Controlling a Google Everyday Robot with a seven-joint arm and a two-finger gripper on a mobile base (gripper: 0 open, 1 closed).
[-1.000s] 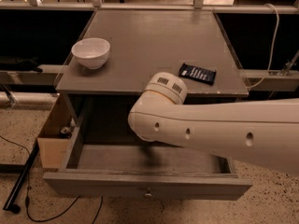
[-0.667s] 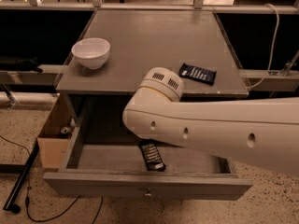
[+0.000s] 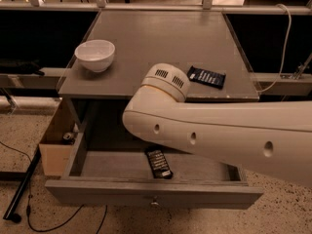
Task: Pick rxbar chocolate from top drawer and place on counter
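The top drawer (image 3: 151, 194) stands pulled open below the counter (image 3: 156, 38), its small knob on the front panel. The rxbar chocolate (image 3: 159, 163), a dark bar with rows of pale lettering, lies flat on the drawer floor near the front, just right of the middle. My thick white arm (image 3: 209, 130) reaches in from the right across the drawer opening, with its round joint (image 3: 165, 82) over the counter's front edge. My gripper is hidden behind the arm, so it does not show. The bar's far end disappears under the arm.
A white bowl (image 3: 95, 55) sits at the counter's front left. A bluish-black bar with white text (image 3: 206, 77) lies at the counter's front right. A cardboard box (image 3: 53, 147) with a can stands left of the drawer. Cables run over the floor.
The arm has shifted slightly up and to the left. The bar in the drawer, not yet lying there at first, now shows and has not moved since.
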